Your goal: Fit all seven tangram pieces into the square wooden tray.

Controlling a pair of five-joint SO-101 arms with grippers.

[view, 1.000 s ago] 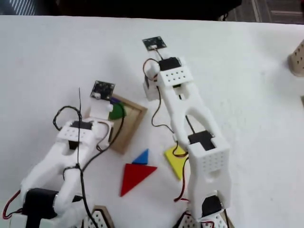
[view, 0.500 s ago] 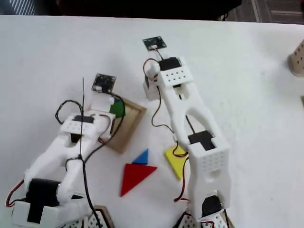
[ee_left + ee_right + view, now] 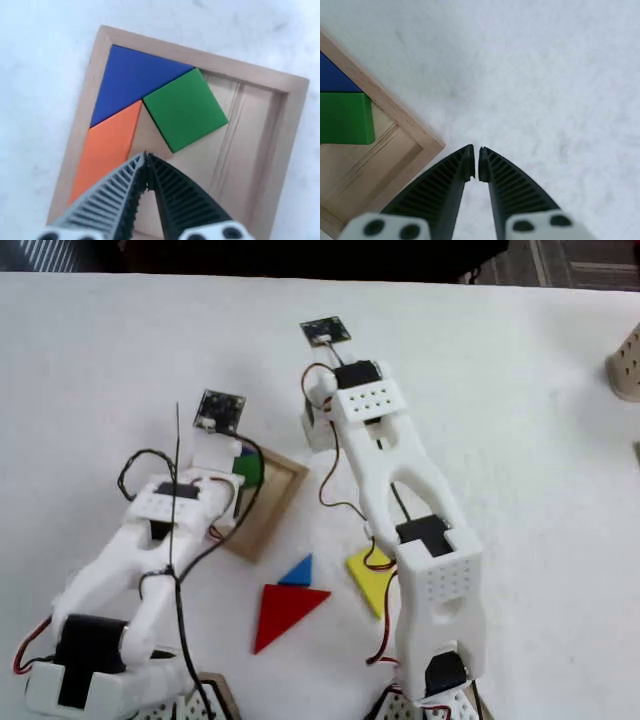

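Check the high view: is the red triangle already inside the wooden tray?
No, the red triangle lies on the table, outside the wooden tray.

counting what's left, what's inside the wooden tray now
A blue triangle, a green square and an orange piece lie in the tray. The left gripper hides part of its floor.

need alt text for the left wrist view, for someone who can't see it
A square wooden tray on a white table holds three flat pieces grouped toward one corner: a blue triangle, a green square and an orange piece. The left gripper, shut, points at the bare tray floor between the orange piece and the green square.
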